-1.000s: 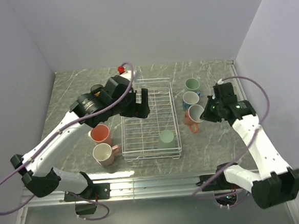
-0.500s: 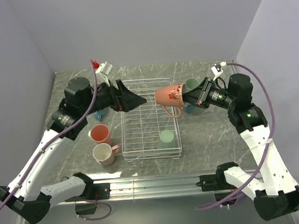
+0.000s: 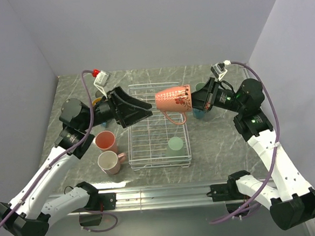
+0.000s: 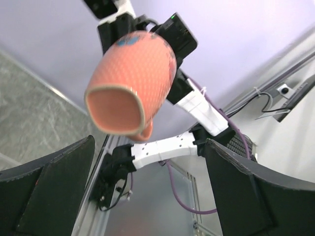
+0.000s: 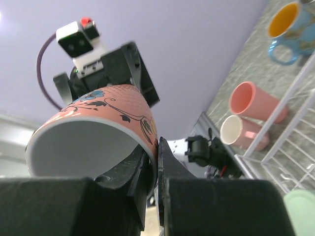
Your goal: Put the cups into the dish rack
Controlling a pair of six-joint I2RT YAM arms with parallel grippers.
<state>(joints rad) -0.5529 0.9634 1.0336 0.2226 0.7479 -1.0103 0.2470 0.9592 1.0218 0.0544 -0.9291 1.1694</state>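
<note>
My right gripper [image 3: 193, 100] is shut on the rim of a salmon pink floral mug [image 3: 172, 99] and holds it sideways in the air above the white wire dish rack [image 3: 159, 163]. The right wrist view shows the jaws [image 5: 158, 164] pinching the mug's wall [image 5: 98, 105]. My left gripper [image 3: 142, 111] is open and empty, raised and facing the mug from the left. In the left wrist view the mug [image 4: 133, 78] hangs beyond the spread fingers [image 4: 54, 189]. A mint green mug [image 3: 175, 144] sits upside down in the rack's near right corner.
A salmon mug [image 3: 105, 139] and a cream-white mug [image 3: 108, 162] stand left of the rack. A mint mug [image 3: 202, 86] and a blue mug [image 3: 199, 114] stand right of it, partly hidden by my right gripper. A teal mug with orange inside [image 5: 290, 29] shows at the far left.
My right gripper has lifted the pink floral mug from the right-hand group and carried it left over the rack. My left gripper has risen and turned toward the mug.
</note>
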